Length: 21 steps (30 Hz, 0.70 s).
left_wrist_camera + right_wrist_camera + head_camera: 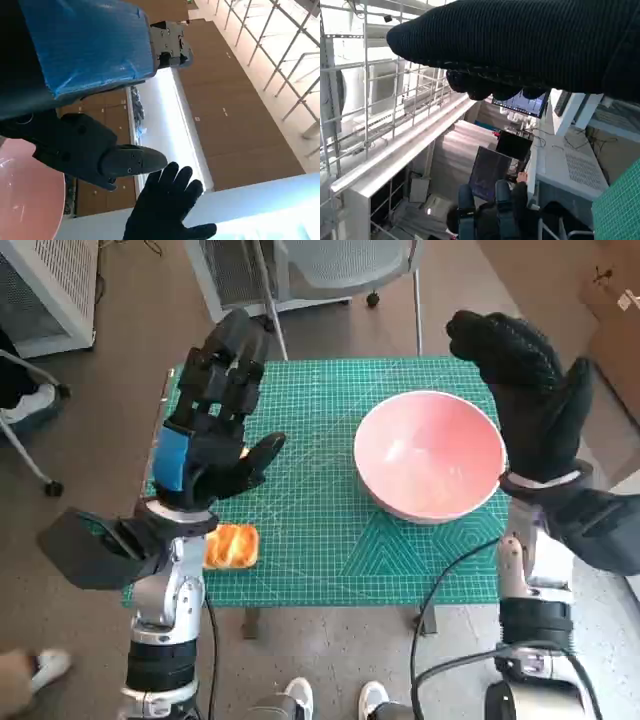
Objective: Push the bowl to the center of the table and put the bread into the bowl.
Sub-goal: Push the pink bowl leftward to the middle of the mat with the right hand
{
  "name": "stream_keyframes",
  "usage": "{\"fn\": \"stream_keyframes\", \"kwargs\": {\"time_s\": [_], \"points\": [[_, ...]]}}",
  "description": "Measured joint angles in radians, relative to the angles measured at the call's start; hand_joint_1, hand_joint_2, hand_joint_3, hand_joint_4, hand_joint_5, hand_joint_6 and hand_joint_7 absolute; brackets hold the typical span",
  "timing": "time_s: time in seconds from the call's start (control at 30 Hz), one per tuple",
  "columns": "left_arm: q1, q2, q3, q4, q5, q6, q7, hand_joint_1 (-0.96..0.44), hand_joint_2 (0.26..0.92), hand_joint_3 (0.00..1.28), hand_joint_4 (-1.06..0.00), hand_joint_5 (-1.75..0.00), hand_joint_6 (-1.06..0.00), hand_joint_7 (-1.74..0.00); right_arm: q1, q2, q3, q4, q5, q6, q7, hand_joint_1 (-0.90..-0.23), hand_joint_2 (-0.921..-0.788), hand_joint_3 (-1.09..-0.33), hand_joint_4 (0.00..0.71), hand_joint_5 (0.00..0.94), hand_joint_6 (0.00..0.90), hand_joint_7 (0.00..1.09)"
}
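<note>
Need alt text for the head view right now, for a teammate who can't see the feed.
Seen from above, a pink bowl sits right of center on a green cutting mat, with the gloved right hand raised open beside it. The blue-taped left hand hovers open over the mat's left side, and the bread lies near the front left edge by that wrist.

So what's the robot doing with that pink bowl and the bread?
Right now it holds nothing. Its left hand hovers open over the left part of the green mat, above the bread, which lies near the mat's front left corner. Its gloved right hand is raised, fingers apart, just beside the pink bowl. The bowl sits toward the right side of the table and is empty, so the bread is not in it yet.
</note>
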Motion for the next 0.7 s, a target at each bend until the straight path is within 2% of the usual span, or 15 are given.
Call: {"fn": "stream_keyframes", "kwargs": {"time_s": [0.7], "points": [[0.0, 0.0, -0.001, 0.001, -0.001, 0.001, -0.001, -0.35, 0.744, 0.43, -0.01, 0.0, 0.0, -0.45, 0.011, 0.0, 0.0, -0.022, 0.0, 0.012, -0.004, -0.608, -0.921, -0.591, 0.314, 0.0, 0.382, 0.0]]}}
